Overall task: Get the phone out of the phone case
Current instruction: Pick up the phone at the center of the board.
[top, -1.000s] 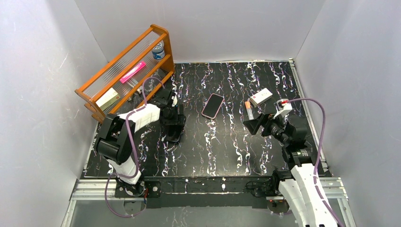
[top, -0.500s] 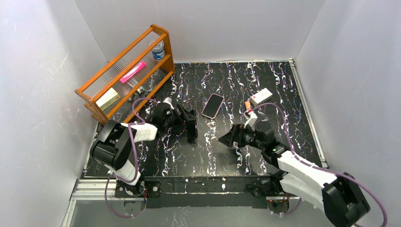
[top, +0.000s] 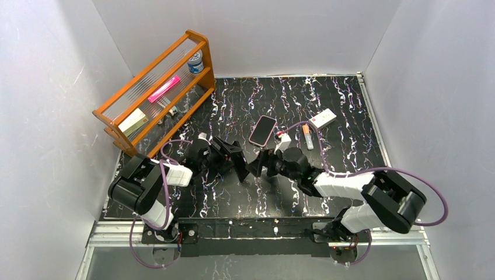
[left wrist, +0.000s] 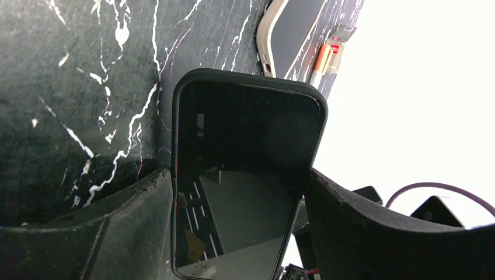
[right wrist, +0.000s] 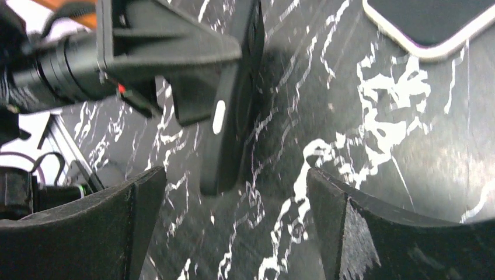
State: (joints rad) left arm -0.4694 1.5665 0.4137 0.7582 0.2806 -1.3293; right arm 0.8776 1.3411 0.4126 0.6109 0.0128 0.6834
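A black phone (left wrist: pixel 245 175) in a black phone case (left wrist: pixel 192 81) is held on edge above the marbled table, screen toward the left wrist camera. My left gripper (top: pixel 236 161) is shut on its long sides, one finger (left wrist: pixel 117 227) on each side. In the right wrist view the cased phone (right wrist: pixel 230 116) shows edge-on, with the left gripper's finger (right wrist: pixel 169 52) clamped on it. My right gripper (top: pixel 260 165) hangs open just right of the phone; its jaws (right wrist: pixel 233 175) stand wide just short of the phone's lower end, touching nothing.
A second phone in a pale case (top: pixel 262 130) lies flat behind the grippers. An orange-tipped tube (top: pixel 307 135) and a white box (top: pixel 322 119) lie to the right. A wooden rack (top: pixel 157 87) with small items stands at the back left.
My left gripper has carried the cased phone right toward the table's middle. My right arm has swung left from the right side until its open jaws face the phone.
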